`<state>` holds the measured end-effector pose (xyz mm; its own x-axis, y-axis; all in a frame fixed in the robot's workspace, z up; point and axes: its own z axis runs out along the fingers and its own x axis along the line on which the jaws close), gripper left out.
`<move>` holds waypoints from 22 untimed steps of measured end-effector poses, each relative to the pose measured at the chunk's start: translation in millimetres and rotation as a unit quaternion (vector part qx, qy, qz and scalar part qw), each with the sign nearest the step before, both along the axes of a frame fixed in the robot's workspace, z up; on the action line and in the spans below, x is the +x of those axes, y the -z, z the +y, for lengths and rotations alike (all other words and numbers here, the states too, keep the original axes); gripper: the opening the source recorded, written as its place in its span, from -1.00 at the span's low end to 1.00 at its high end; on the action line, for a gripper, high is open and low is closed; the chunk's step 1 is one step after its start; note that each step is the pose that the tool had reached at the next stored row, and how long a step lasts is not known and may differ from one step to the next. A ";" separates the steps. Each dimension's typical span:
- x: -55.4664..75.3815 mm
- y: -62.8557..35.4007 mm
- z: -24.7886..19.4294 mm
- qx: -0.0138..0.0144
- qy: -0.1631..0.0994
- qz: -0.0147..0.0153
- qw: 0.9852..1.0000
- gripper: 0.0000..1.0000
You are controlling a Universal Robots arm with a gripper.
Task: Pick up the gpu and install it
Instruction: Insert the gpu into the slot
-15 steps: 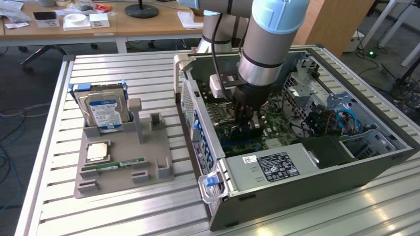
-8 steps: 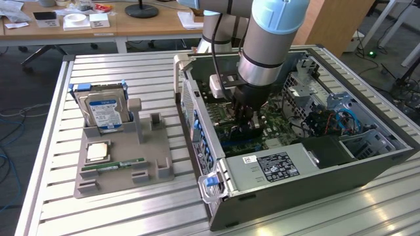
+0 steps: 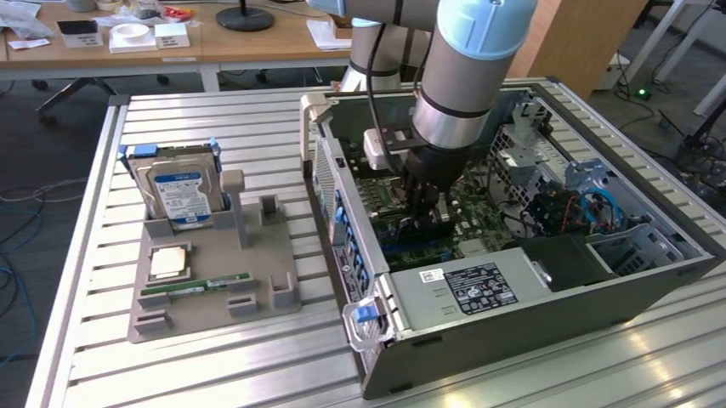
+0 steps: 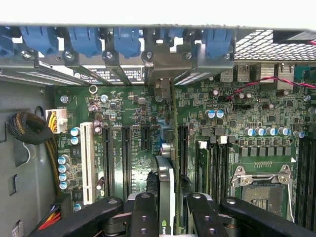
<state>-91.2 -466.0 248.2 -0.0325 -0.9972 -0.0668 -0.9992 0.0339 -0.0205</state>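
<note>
Arm reaches down into the open computer case [image 3: 533, 280], which lies on its side on the slatted metal surface [image 3: 227, 357]. The pincer [image 3: 423, 223] is low over the green motherboard [image 4: 247, 113], clenched on the gpu [image 4: 167, 192]. From the wrist view the card stands on edge between the black fingers [image 4: 144, 212], its silver bracket end reaching toward the blue-clipped rear slots [image 4: 128, 42]. The card's lower edge sits at the row of black expansion slots [image 4: 124, 158]; whether it is seated I cannot tell. To the exterior view's left, a grey holder [image 3: 216, 280] carries a hard drive [image 3: 179, 194] with a blue-white label, a narrow green RAM stick [image 3: 210, 285], and a square chip [image 3: 168, 262].
</note>
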 end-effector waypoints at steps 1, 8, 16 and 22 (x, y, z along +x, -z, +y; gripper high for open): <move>0.0 -0.1 0.0 0.000 0.000 0.000 1.000 -0.45; -2.6 0.0 0.0 0.000 0.000 -0.001 1.000 -0.45; -5.1 0.2 0.0 0.000 0.000 -0.002 1.000 -0.45; -7.0 0.4 0.0 0.000 0.000 -0.002 1.000 -0.45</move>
<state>-98.2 -466.0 247.7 -0.0319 -0.9973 -0.0669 -0.9991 0.0336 -0.0251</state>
